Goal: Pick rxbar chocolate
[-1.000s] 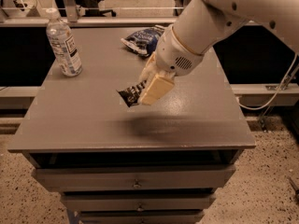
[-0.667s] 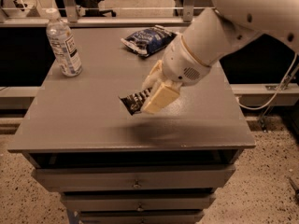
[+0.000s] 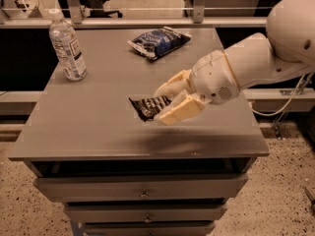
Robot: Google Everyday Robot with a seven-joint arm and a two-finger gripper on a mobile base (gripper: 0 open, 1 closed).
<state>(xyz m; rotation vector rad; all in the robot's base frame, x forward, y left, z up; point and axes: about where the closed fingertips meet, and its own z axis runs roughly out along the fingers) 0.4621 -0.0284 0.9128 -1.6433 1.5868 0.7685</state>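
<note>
The gripper (image 3: 158, 105) sits just right of frame centre, reaching in from the right on the white arm (image 3: 256, 63). Its two cream fingers (image 3: 179, 111) are clamped on the rxbar chocolate (image 3: 143, 107), one above and one below the bar's right end. The black wrapper w/ white text sticks out to the left, roughly level.

The bar looks to be off the grey table (image 3: 88, 127): a soft shadow (image 3: 162, 140) lies on the top below it, apart from the wrapper. Pinching a thin flat bar across its faces near one end is prob. why it is held this way. The free end stays visible and the fingers stay off the tabletop.

The water bottle (image 3: 67, 45) stands upright at upper left. The blue snack bag (image 3: 158, 41) lies at upper centre, at the back of the table. Both are well apart from the gripper, so nothing crowds the lift. Drawers (image 3: 142, 193) below are closed.

Vs. a second ago:
- The arm dropped from a steep upper-right approach to a near-horizontal reach from the right edge.
- The wrist shifted right and lower in frame.
- The bar moved only a little, to the right and slightly down, and lost some tilt.
- Bottle and bag haven't moved.

Judgement: the grasp is done and the pick is essentially complete. The main risk is the slick wrapper slipping, since only one end is gripped.
</note>
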